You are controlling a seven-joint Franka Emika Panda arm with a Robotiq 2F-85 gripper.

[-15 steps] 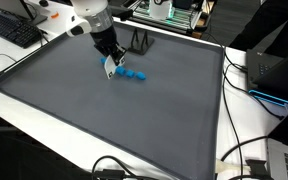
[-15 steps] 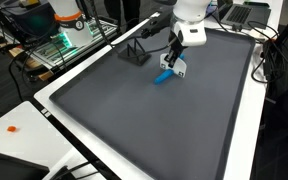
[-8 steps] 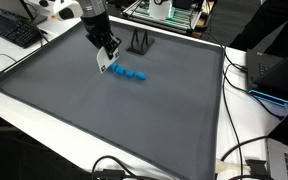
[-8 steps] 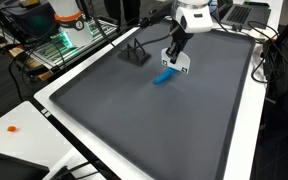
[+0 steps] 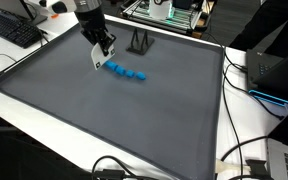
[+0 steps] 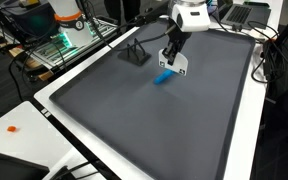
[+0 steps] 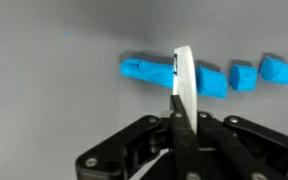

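My gripper (image 5: 102,47) is shut on a thin white flat piece (image 5: 97,58), held edge-on above the dark grey mat (image 5: 134,120). Just beside it lies a blue object (image 5: 126,72), a short row of blue segments flat on the mat. In the wrist view the white piece (image 7: 184,72) sticks out from between the closed fingers (image 7: 180,102) and crosses in front of the blue row (image 7: 144,70). An exterior view also shows the gripper (image 6: 172,52), the white piece (image 6: 178,65) and the blue object (image 6: 164,77) below it.
A small black wire stand (image 5: 139,42) sits near the mat's far edge, also visible in an exterior view (image 6: 134,52). A keyboard (image 5: 12,28), cables (image 5: 246,85) and electronics lie around the mat's white border (image 6: 44,100).
My gripper has risen and shifted away from the blue object, carrying the white piece with it. The blue object has stayed on the mat.
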